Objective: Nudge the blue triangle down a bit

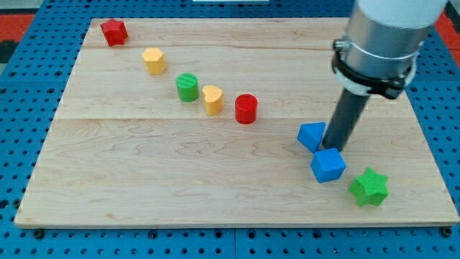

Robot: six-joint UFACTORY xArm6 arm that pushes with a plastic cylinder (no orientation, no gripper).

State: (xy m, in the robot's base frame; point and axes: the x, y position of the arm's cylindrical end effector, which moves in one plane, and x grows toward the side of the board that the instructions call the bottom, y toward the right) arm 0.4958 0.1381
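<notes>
The blue triangle [311, 135] lies on the wooden board [180, 180] at the view's right. A blue cube [328, 165] sits just below and to the right of it, nearly touching. My tip [333, 148] rests between them, against the triangle's right side and just above the cube. The dark rod rises from there to the grey arm body [384, 36] at the view's top right.
A green star [369, 187] lies right of the blue cube. A diagonal row runs from upper left: red star [113, 32], yellow block [154, 60], green cylinder [187, 87], yellow heart [212, 99], red cylinder [246, 108].
</notes>
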